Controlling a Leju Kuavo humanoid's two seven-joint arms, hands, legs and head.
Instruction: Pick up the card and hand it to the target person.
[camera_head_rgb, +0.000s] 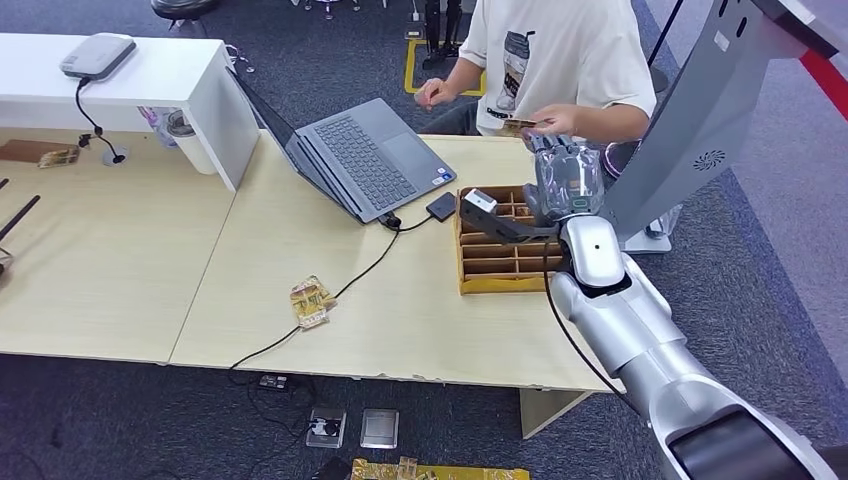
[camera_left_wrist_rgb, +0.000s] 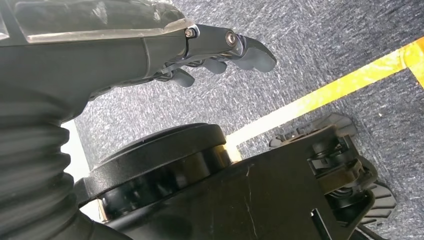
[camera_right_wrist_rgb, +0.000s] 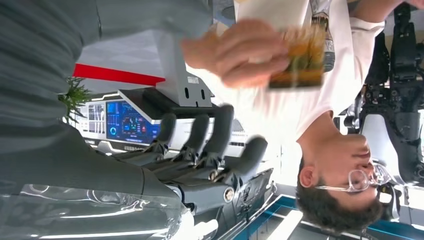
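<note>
Left hand (camera_left_wrist_rgb: 220, 50) hangs low over grey carpet with a yellow floor stripe (camera_left_wrist_rgb: 325, 95) beyond it; fingers extended and only slightly bent, nothing in them — open and empty.

Head view, well to the left of the raised right hand: a white shelf block (camera_head_rgb: 150, 75) with a grey device (camera_head_rgb: 97, 54) on top, then a cluster of brownish cards (camera_head_rgb: 311, 301) lying flat on the pale table (camera_head_rgb: 120, 260). Nearer the right hand, an open grey laptop (camera_head_rgb: 365, 155) with a black cable (camera_head_rgb: 330, 300) trailing from it across the table. Just below the hand, a wooden compartment tray (camera_head_rgb: 495, 262), partly hidden by the wrist.

Right hand (camera_head_rgb: 566, 172) is raised at the table's far edge, arm extended toward the person (camera_head_rgb: 560, 60) in a white T-shirt. In the right wrist view the fingers (camera_right_wrist_rgb: 210, 135) are stretched out and apart, holding nothing — released.

The card (camera_head_rgb: 518, 126) sits just beyond the right hand's fingertips, pinched in the person's hand (camera_head_rgb: 555, 122); the right wrist view shows it blurred, clear of the robot's fingers. The person's other hand (camera_head_rgb: 433, 93) is raised off to the left of it.
</note>
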